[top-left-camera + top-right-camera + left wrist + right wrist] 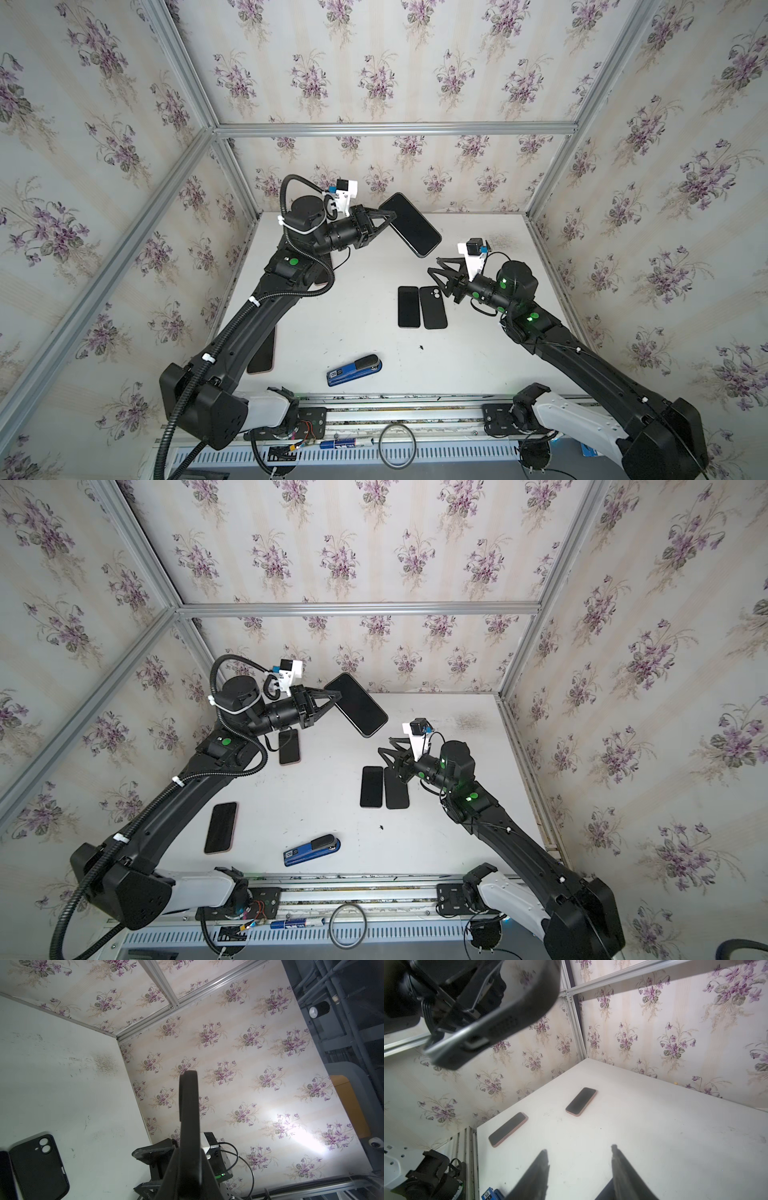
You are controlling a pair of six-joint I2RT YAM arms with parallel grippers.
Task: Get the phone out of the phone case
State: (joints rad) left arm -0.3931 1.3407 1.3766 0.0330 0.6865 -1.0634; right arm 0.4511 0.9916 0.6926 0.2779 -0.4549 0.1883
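L gripper [388, 222] clamped on phone [411, 224], held tilted above table [353, 316]. R gripper [434, 266] jaws apart, empty, near loose case [433, 307] lying on table.

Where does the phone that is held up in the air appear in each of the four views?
Top view: phone just above centre, across the far edge of the table.
Top view: phone above centre, a little left.
Left wrist: edge-on dark bar in the middle.
Right wrist: close, blurred, against the wallpaper.
Shared landmark: the white table.
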